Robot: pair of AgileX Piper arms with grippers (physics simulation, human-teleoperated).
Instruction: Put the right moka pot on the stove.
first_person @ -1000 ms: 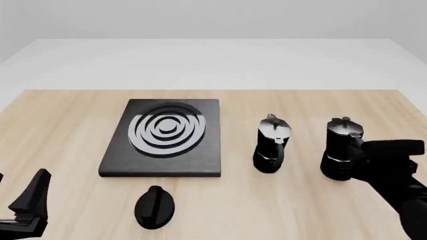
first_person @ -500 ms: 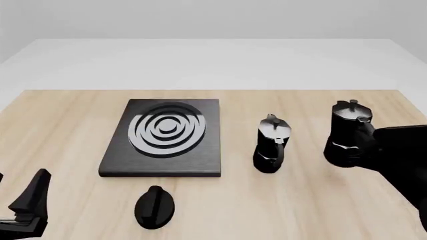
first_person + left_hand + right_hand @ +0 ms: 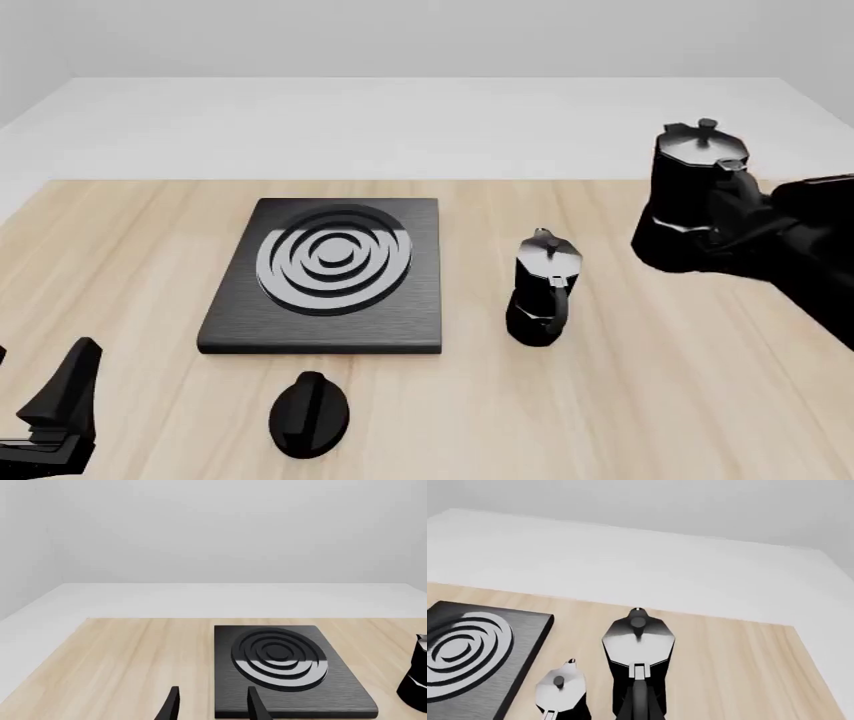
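Holding the right moka pot [image 3: 690,195] by its handle, the right pincer [image 3: 742,215] is closed on it, pot lifted clear of the bench [image 3: 641,400], upright with a slight tilt. Silvery lid and knob are plain in the right wrist view [image 3: 638,639]. Other moka pot [image 3: 543,289] stands on the bench below and to the left of the right pincer, apart from the held one. Stove [image 3: 330,275] lies further left of that pincer, rings up, bare. Small black oval knob [image 3: 310,414] sits near the stove's front edge. Left pincer [image 3: 54,415] is low at the near-left, fingers [image 3: 171,703] parted, gripping nothing, stove just ahead of it.
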